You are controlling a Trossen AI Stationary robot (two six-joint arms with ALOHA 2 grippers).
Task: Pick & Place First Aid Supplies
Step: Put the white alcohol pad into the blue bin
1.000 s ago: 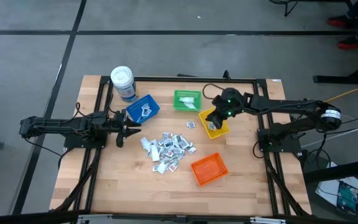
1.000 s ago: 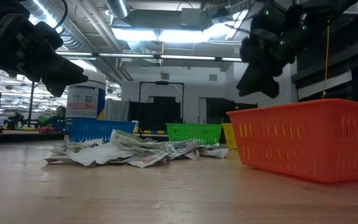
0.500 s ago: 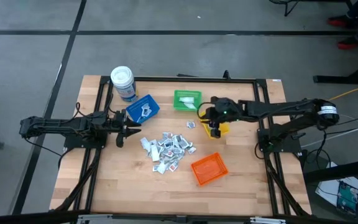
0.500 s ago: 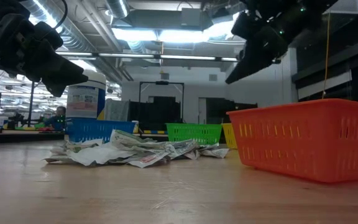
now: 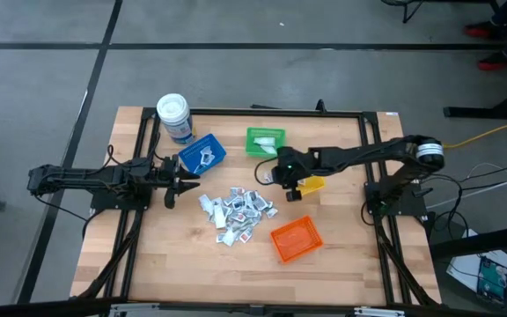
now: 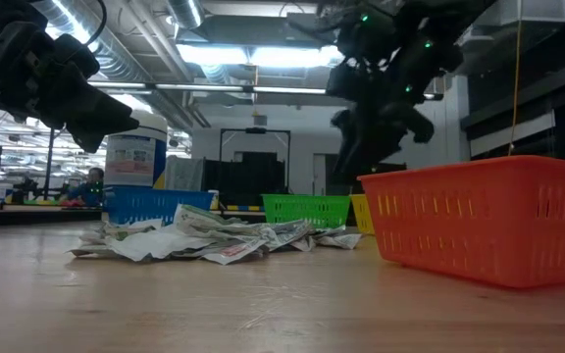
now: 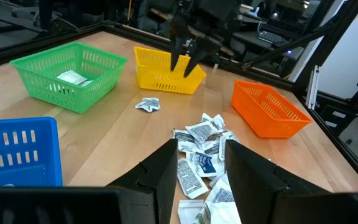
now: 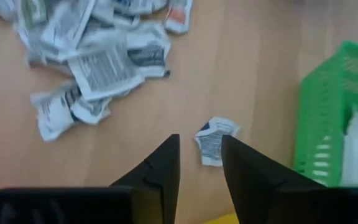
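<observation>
Around your wooden bench (image 5: 183, 255) you see a grey concrete floor (image 5: 42, 79) crossed by dark lines (image 5: 91, 79). In the low view, long ceiling lights (image 6: 253, 54) and exposed ducts (image 6: 150, 59) fill the upper frame, above a dark doorway (image 6: 253, 162) at centre.

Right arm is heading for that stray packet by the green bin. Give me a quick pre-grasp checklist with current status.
1. right gripper open, empty: ok.
2. stray packet lies alone on the wood, apart from the pile: ok.
3. Fingers lined up over the packet: ok in the right wrist view.
4. Clearance to the green bin: cannot tell.
5. left gripper waits at the pile's left, out of the way: ok.
</observation>
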